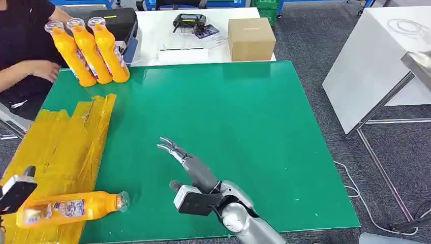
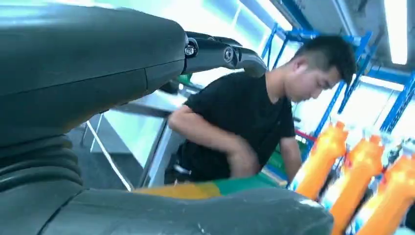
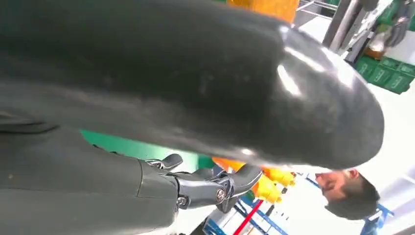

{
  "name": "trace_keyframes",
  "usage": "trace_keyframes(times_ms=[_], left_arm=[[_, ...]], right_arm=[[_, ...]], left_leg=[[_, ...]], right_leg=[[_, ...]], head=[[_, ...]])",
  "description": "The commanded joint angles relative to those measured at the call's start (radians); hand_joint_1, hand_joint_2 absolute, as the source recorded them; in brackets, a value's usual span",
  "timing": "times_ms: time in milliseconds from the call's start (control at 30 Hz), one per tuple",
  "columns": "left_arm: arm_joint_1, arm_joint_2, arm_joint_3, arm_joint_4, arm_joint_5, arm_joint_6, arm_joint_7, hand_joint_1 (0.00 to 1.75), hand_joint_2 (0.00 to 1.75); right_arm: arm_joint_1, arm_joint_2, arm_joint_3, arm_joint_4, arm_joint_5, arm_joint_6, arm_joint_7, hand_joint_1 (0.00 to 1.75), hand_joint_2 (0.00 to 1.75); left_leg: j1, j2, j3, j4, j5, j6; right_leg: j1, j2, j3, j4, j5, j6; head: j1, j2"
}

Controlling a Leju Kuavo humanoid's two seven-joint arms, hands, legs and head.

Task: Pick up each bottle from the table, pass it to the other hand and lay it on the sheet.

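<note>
Bottle (image 1: 71, 208) lies crosswise on yellow sheet (image 1: 61, 147), cap toward right hand (image 1: 190, 165), which hovers empty, fingers spread. Left hand (image 1: 15, 193) touches its base; grip unclear. Remaining bottles (image 1: 89, 51) stand at counter's (image 1: 228, 117) far left corner, nearer the left arm.

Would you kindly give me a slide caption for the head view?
Right hand open over the green table; one orange bottle lies on the yellow sheet, three bottles wait.

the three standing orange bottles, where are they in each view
Head view: the three standing bottles are at the far left corner of the green table, near the person.
Left wrist view: at the right edge.
Right wrist view: low in the middle, partly hidden.
Shared landmark: the person in the black shirt.
</note>
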Motion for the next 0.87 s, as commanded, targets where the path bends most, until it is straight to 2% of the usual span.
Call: trace_keyframes(times_ms=[33,400,467,567,633,667,733,767,833,867], left_arm=[[-0.022,-0.048,0.062,-0.022,0.000,-0.006,-0.003,0.00,0.00],[-0.022,-0.048,0.062,-0.022,0.000,-0.006,-0.003,0.00,0.00],[-0.048,-0.068,0.103,-0.038,0.113,0.034,-0.077,0.00,0.00],[-0.084,-0.064,0.143,-0.055,0.126,0.032,-0.074,0.00,0.00],[-0.097,-0.109,0.152,-0.073,0.146,0.049,-0.102,0.00,0.00],[-0.099,-0.132,0.142,-0.075,0.184,0.020,-0.105,0.00,0.00],[-0.117,-0.199,0.107,-0.085,0.400,-0.181,-0.100,0.00,0.00],[-0.115,-0.244,0.072,-0.103,0.534,-0.316,-0.083,0.00,0.00],[-0.082,-0.348,0.012,-0.177,0.696,-0.436,-0.073,0.00,0.00],[0.053,-0.440,-0.181,-0.336,0.764,-0.690,-0.126,0.00,0.00]], right_arm=[[-0.018,-0.017,-0.015,0.039,0.002,-0.002,-0.002,0.00,0.00],[-0.018,-0.017,-0.015,0.039,0.002,-0.002,-0.002,0.00,0.00],[-0.019,-0.015,-0.017,0.042,0.004,-0.002,-0.003,0.00,0.00],[-0.025,-0.013,-0.013,0.052,0.010,-0.005,-0.008,0.00,0.00],[-0.025,-0.010,-0.007,0.048,0.012,-0.007,-0.010,0.00,0.00],[-0.022,-0.009,-0.004,0.045,0.019,-0.014,-0.013,0.00,0.00],[-0.004,0.003,-0.012,0.024,0.068,-0.080,-0.024,0.00,0.00],[0.012,0.017,-0.029,0.003,0.103,-0.143,-0.030,0.00,0.00],[0.045,0.042,-0.064,-0.049,0.102,-0.201,-0.064,0.00,0.00],[0.109,0.100,-0.135,-0.117,0.068,-0.370,-0.190,0.00,0.00]], left_leg=[[0.000,0.000,0.002,-0.001,0.000,0.001],[0.000,0.000,0.001,-0.001,0.000,0.001],[0.000,0.000,0.001,-0.001,0.000,0.001],[0.001,-0.001,0.000,0.000,0.000,0.001],[0.002,0.000,0.001,0.000,-0.001,0.001],[0.000,-0.001,0.001,0.000,0.000,0.001],[0.000,-0.002,0.002,-0.001,0.001,0.001],[0.000,-0.003,0.001,-0.001,0.001,0.001],[-0.001,-0.005,0.001,-0.001,0.001,0.002],[-0.001,-0.006,0.000,0.000,0.001,0.002]], right_leg=[[0.000,0.000,0.002,-0.002,0.000,0.000],[0.000,-0.001,0.002,-0.002,0.000,0.000],[0.000,-0.001,0.002,-0.002,0.000,0.000],[0.001,-0.001,0.001,-0.001,0.000,0.000],[0.002,-0.002,0.003,-0.002,0.000,-0.001],[0.001,-0.002,0.002,-0.001,0.000,0.000],[0.000,-0.003,0.003,-0.002,0.000,0.000],[0.000,-0.004,0.003,-0.002,0.000,0.000],[0.000,-0.006,0.003,-0.002,0.000,0.000],[-0.001,-0.006,0.002,-0.002,0.000,0.001]], head=[[0.000,0.000],[0.000,0.000],[0.000,0.000],[0.000,0.000],[0.000,0.000],[0.000,0.000],[0.000,0.000],[0.000,0.000],[0.000,0.000],[0.000,0.000]])
